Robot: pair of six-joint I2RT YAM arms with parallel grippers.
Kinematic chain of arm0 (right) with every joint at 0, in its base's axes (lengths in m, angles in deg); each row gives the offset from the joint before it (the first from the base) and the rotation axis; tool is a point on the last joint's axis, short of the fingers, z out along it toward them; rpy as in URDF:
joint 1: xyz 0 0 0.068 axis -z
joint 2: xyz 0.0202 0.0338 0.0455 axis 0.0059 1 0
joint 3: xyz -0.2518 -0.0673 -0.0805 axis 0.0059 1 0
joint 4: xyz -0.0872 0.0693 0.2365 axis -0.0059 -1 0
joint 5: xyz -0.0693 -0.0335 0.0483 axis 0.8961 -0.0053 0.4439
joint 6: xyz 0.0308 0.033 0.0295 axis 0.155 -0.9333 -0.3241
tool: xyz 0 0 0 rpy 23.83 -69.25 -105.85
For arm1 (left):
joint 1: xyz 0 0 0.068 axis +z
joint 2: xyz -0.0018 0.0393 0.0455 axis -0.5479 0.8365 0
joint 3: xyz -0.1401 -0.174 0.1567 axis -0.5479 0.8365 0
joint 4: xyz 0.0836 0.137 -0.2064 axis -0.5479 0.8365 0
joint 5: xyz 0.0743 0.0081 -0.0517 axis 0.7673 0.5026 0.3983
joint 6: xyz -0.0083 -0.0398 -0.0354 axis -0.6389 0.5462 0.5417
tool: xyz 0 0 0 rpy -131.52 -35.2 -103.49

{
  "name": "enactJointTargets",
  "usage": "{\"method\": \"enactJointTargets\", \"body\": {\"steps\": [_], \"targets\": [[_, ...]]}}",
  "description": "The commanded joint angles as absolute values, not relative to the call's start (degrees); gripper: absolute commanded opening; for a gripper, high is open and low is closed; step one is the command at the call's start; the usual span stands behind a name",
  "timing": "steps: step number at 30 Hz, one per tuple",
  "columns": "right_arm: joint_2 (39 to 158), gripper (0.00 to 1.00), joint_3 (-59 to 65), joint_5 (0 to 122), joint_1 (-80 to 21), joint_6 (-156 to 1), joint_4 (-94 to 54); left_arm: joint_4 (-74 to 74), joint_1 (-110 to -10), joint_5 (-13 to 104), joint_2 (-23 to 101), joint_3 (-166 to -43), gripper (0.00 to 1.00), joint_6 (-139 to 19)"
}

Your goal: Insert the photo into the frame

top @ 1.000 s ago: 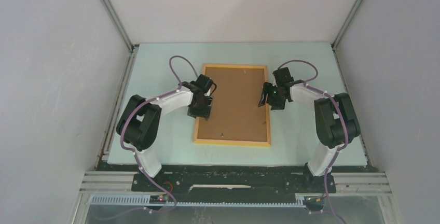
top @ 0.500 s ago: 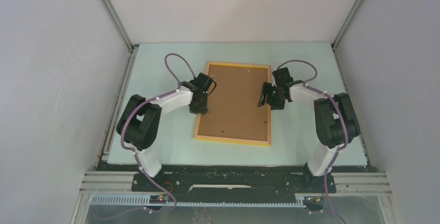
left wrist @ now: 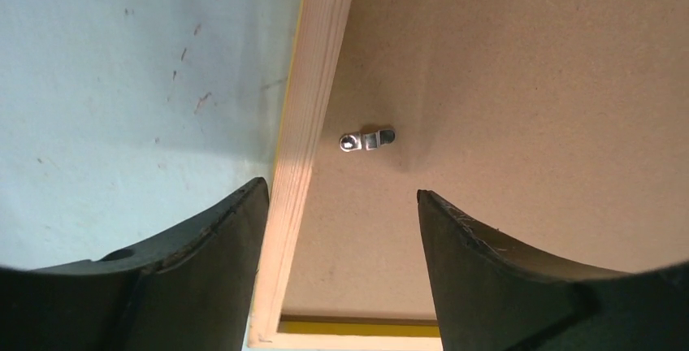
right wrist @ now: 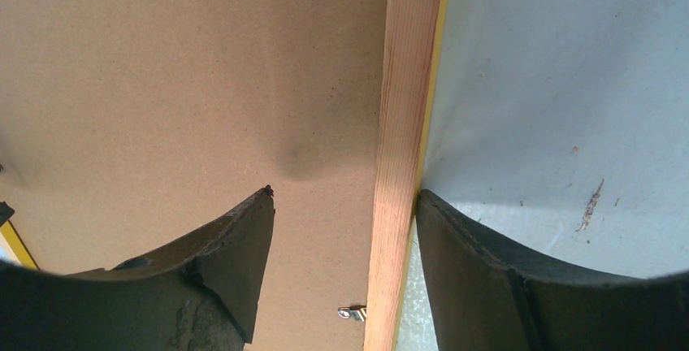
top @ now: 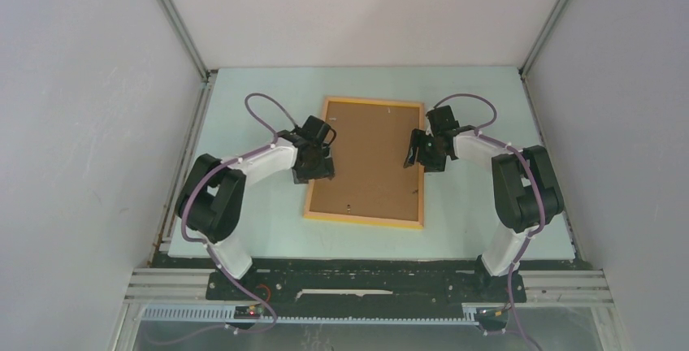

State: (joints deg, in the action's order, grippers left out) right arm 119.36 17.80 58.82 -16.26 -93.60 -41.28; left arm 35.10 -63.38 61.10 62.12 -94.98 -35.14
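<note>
The frame (top: 363, 220) lies back-up on the table, its orange-yellow rails around a brown fibreboard backing sheet (top: 370, 160). The photo is hidden. My left gripper (top: 317, 171) is open astride the left rail (left wrist: 313, 107): one finger is on the table side and the other is over the backing (left wrist: 504, 83). Between the fingers of the left gripper (left wrist: 340, 187) a small metal clip (left wrist: 367, 139) sits on the backing. My right gripper (top: 418, 158) is open astride the right rail (right wrist: 402, 123). Its outer finger (right wrist: 487, 270) lies against the rail's outside edge. Between the fingers of the right gripper (right wrist: 345, 192) show rail, backing and a small metal clip.
The pale green table top (top: 244, 123) runs out on both sides of the frame. White walls (top: 97, 123) with aluminium posts close in the left, right and far sides. Another clip (right wrist: 352, 313) shows by the right rail.
The frame's far end has shifted slightly right since a second ago. My left gripper has turned a little and its jaws stand wider than half a second ago. The right arm is unmoved.
</note>
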Motion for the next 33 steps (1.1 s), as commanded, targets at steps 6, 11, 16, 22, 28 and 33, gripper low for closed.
{"method": "enactJointTargets", "body": {"steps": [6, 11, 16, 22, 28, 33], "targets": [[119.6, 0.72, 18.4, 57.5, -17.3, -93.0, -40.9, 41.3, -62.7, 58.2, 63.0, -99.0, 0.73, -16.1], [119.5, 0.72, 18.4, 57.5, -17.3, -92.9, -40.9, 44.6, -62.9, 60.8, 66.6, -103.4, 0.72, -24.0], [119.3, 0.72, 18.4, 56.9, -17.4, -92.9, -40.8, 39.3, -63.0, 60.4, 63.4, -98.2, 0.71, -32.4], [119.5, 0.72, 18.4, 56.6, -17.6, -93.0, -40.7, 38.1, -62.9, 64.1, 62.7, -96.2, 0.62, -35.1], [119.6, 0.71, 18.5, 56.8, -17.7, -92.9, -40.7, 36.2, -62.9, 65.2, 64.6, -96.5, 0.66, -35.0], [119.8, 0.72, 18.5, 56.7, -17.8, -92.9, -40.5, 34.6, -62.8, 66.1, 65.8, -97.0, 0.61, -33.5]]}}
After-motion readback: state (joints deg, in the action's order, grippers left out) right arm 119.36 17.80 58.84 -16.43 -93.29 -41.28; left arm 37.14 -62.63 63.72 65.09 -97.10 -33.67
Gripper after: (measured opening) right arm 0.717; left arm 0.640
